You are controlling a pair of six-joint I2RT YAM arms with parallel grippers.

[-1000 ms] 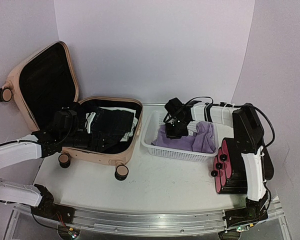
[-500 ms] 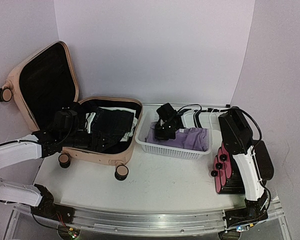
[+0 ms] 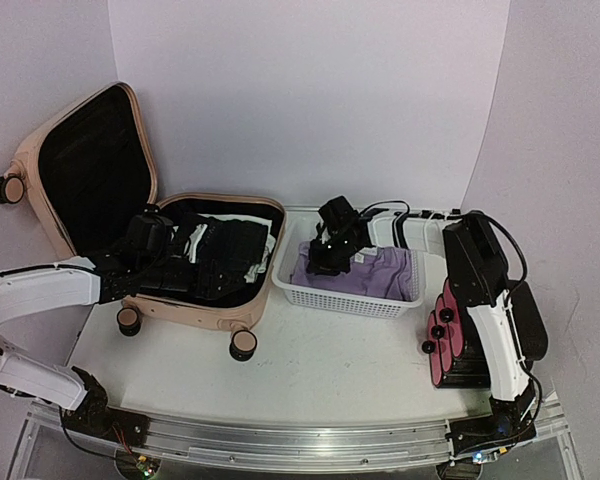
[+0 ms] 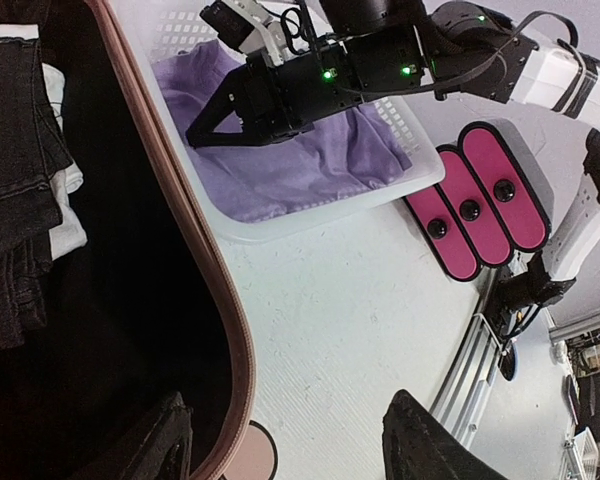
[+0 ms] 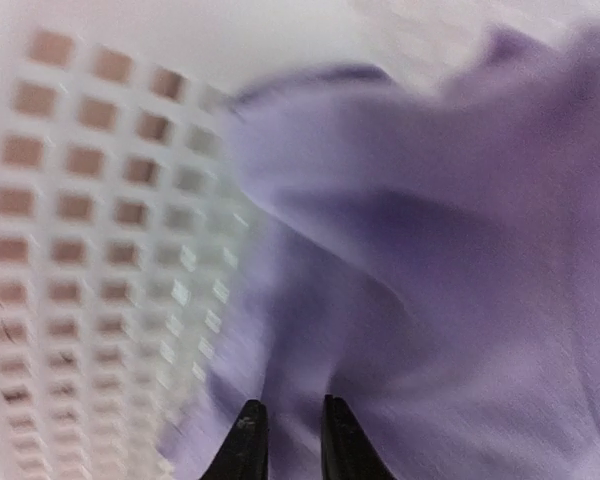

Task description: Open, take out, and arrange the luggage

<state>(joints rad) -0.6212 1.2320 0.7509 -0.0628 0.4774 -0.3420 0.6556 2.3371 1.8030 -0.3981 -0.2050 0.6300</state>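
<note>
The luggage (image 3: 205,312), a pale pink hard-shell suitcase, lies open at the left with its lid (image 3: 30,165) propped up. Black clothes (image 3: 225,255) and a white piece (image 4: 65,215) fill its lower half. My left gripper (image 3: 175,272) hovers open over the suitcase's near rim (image 4: 220,330), nothing between its fingers (image 4: 430,445). My right gripper (image 3: 320,262) is down in the white mesh basket (image 3: 350,300). Its tips (image 5: 288,430) stand a narrow gap apart against the purple garment (image 5: 450,260), which puckers toward the gap.
A black case with pink oval pads (image 3: 445,335) stands at the right beside the right arm's base. The basket sits close against the suitcase's right side. Suitcase wheels (image 3: 242,344) stick out toward the near table edge. Walls close in at the back and sides.
The right arm swung left and stayed down at the purple garment in the basket; its shut jaws have parted slightly. The left gripper shifted a little right over the suitcase.
</note>
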